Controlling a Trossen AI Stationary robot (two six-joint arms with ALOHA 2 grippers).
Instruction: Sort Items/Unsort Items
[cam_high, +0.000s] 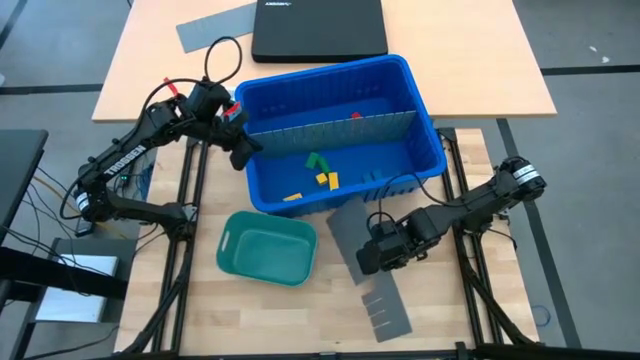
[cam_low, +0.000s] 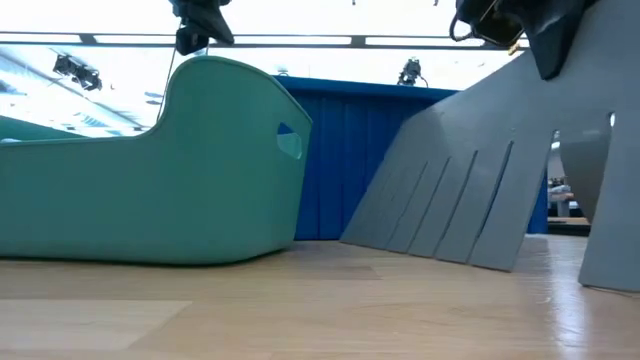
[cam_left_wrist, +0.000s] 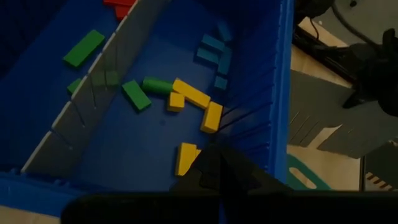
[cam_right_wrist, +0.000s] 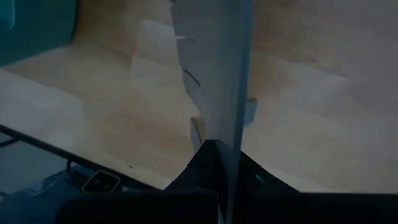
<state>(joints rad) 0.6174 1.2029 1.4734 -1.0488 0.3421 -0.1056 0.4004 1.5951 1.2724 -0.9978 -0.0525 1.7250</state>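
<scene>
left gripper (cam_high: 240, 150) pressed together, empty | blocks (cam_high: 322, 178) just ahead, loose in blue bin (cam_high: 420, 85) | light, rigid, slick; pinch long sides | right gripper (cam_high: 372, 258) pinches divider sheet (cam_high: 355, 225)

Blocks (cam_high: 320, 176) loose in blue bin (cam_high: 420, 110), mixed colours.

The high view looks down at a slant on the whole bench (cam_high: 300, 310). The low view sits at bench height, close behind the teal tray (cam_low: 150, 170), facing the blue bin (cam_low: 345, 150). The left wrist view peers closely down into that bin; the right wrist view looks along a grey divider sheet (cam_right_wrist: 217, 74).
</scene>
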